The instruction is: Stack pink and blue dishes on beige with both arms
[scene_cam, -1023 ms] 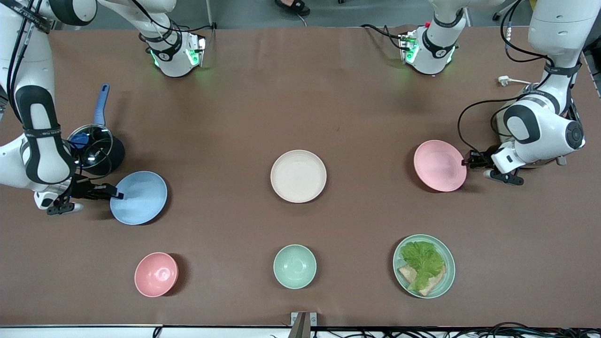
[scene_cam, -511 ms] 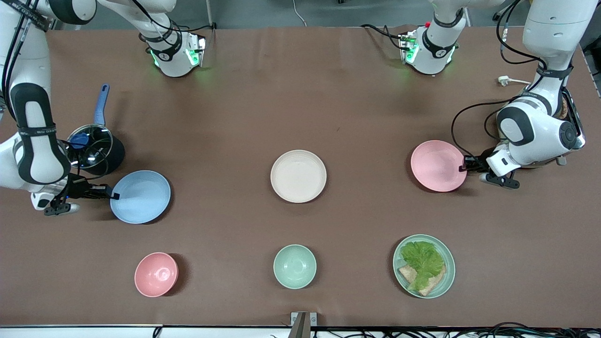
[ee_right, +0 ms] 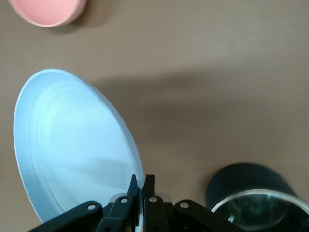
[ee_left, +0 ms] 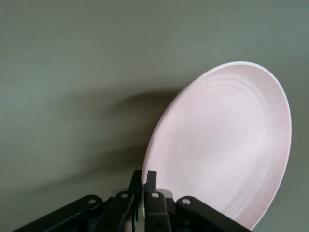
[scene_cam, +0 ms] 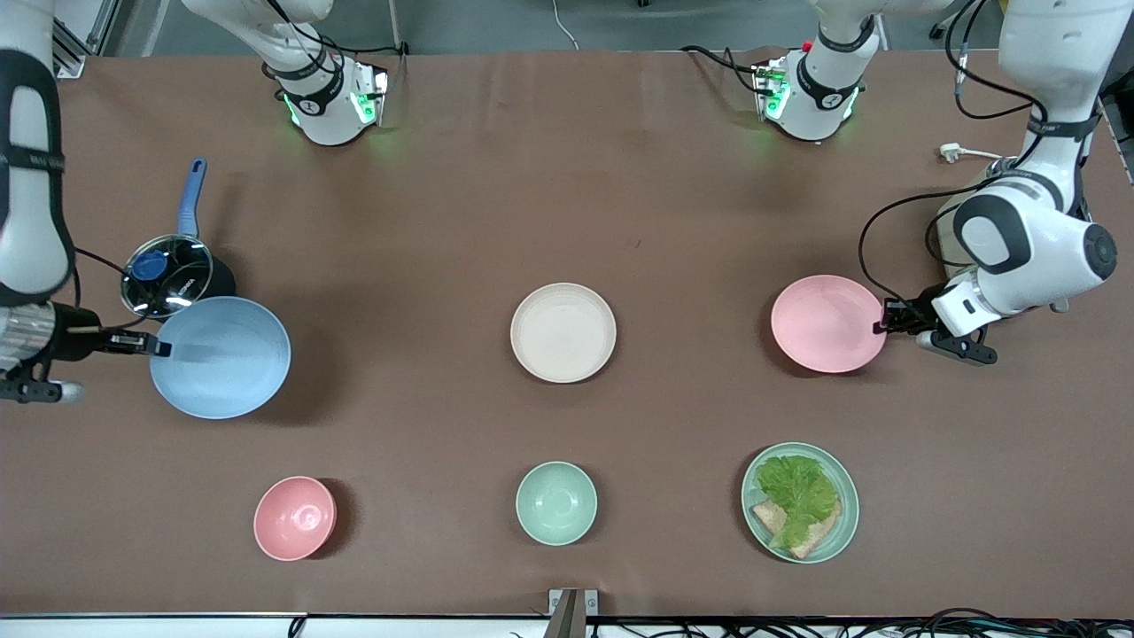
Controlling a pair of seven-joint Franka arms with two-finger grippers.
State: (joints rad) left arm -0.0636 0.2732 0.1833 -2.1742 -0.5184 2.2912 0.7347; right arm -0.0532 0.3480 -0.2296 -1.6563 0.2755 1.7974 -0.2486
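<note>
The brown-covered counter [scene_cam: 567, 177] carries, at its centre, the round cream-beige matte plate [scene_cam: 563, 332], which serves here as the landmark and is bare. Toward the right arm's end of the counter from it, the wide light-blue matte plate [scene_cam: 221, 356] has risen over the last second: it now looms larger, has drifted away from the beige plate, and partly overlaps the black lidded saucepan with a blue handle [scene_cam: 174, 282], its shadow cast loose on the counter. The right end effector [scene_cam: 162, 347] is clamped on its rim, a grip seen in the right wrist view. Toward the left arm's end, the wide pale-pink matte plate [scene_cam: 828, 323] has edged slightly closer to the beige plate and appears lifted, the left end effector [scene_cam: 882, 327] pinched on its rim. Both lifts appear complete; carrying and stacking remain.
</note>
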